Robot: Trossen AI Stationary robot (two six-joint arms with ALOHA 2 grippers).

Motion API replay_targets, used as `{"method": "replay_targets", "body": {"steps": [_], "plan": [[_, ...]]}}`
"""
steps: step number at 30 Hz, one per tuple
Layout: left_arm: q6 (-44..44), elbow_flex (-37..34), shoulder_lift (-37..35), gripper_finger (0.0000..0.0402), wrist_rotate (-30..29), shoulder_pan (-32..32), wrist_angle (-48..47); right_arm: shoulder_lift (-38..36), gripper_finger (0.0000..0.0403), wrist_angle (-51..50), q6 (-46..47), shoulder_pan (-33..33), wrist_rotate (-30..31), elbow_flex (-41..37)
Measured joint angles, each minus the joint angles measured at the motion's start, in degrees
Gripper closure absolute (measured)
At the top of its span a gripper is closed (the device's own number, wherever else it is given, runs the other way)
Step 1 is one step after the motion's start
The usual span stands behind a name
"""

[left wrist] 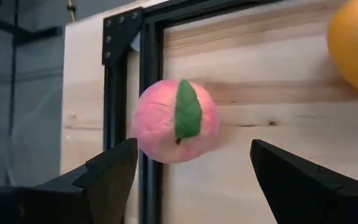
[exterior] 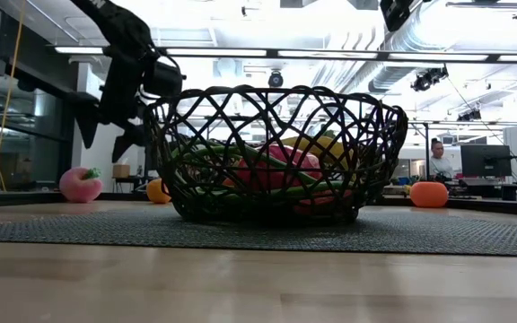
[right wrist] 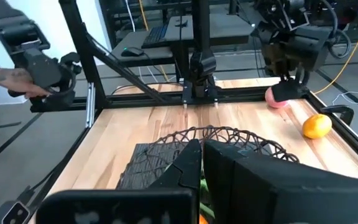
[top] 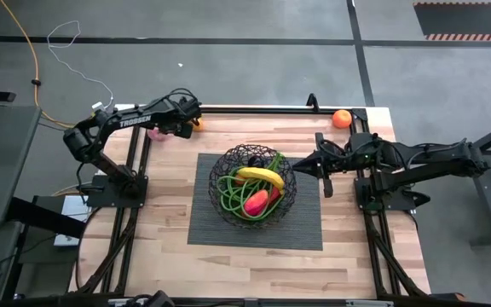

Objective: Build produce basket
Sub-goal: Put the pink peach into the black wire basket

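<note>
The black wire basket (top: 252, 183) stands on a dark ribbed mat and holds a yellow banana (top: 261, 176), green beans (top: 228, 194) and a red pepper (top: 257, 203). The pink peach (left wrist: 176, 121) lies on the wood near the far left corner, beside a black frame rail. An orange (top: 196, 125) lies close to it, and another orange (top: 341, 118) sits at the far right corner. My left gripper (left wrist: 191, 168) hangs open above the peach (exterior: 79, 184), with a finger on either side and touching nothing. My right gripper (top: 301, 165) is shut and hovers at the basket's right rim.
The mat (top: 203, 230) spreads under the basket (exterior: 272, 152), with bare wood on its near side. Black frame rails (left wrist: 149, 81) run along the table's left and far edges. In the right wrist view, a person's hand (right wrist: 8, 78) holds a device beyond the table.
</note>
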Motion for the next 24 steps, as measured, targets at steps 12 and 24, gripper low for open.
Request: {"method": "replay_targets", "body": {"steps": [12,24], "plan": [[-12.51,-0.02,-0.06,0.0098,2.52,1.81,-0.82,0.0,0.0403,-1.67,-0.07,0.0,-1.16,0.0],[-25.45,-0.02,-0.06,0.0098,-2.81,0.83,-0.93,0.0,0.0403,-2.41,0.01,0.0,-2.26,0.0]]}}
